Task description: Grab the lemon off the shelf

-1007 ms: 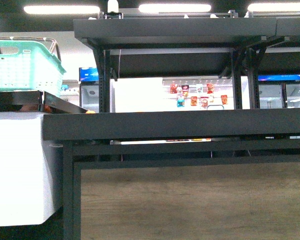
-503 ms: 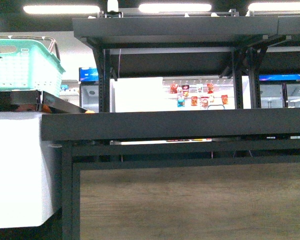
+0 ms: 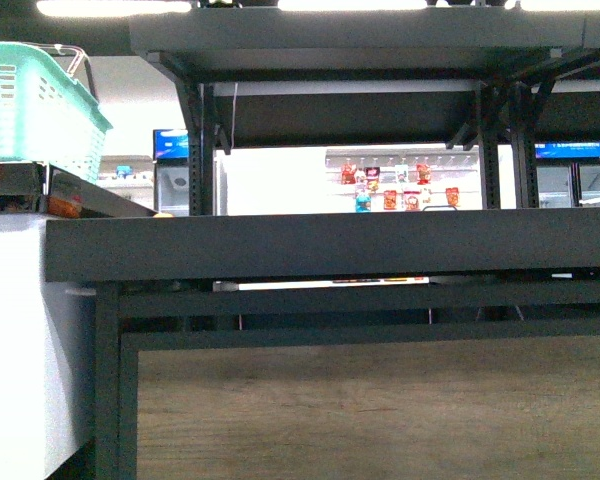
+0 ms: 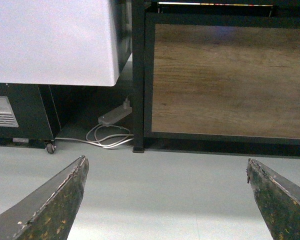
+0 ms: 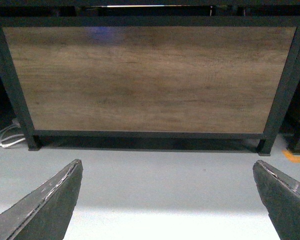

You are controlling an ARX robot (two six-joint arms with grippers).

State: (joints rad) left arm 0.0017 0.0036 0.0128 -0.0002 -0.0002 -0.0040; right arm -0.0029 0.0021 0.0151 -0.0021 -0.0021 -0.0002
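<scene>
Shelf (image 3: 330, 250) looms larger, basket (image 3: 30, 100) slides toward ten o'clock: we're closing in. No lemon seen yet; left fingers (image 4: 50, 205) and right fingers (image 5: 45, 205) spread apart, empty.

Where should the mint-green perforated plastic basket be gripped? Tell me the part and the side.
Probably the thin grey wire handle of the mint-green perforated plastic basket, from above: it rises clear of the rim, while the wide walls look too broad.
</scene>
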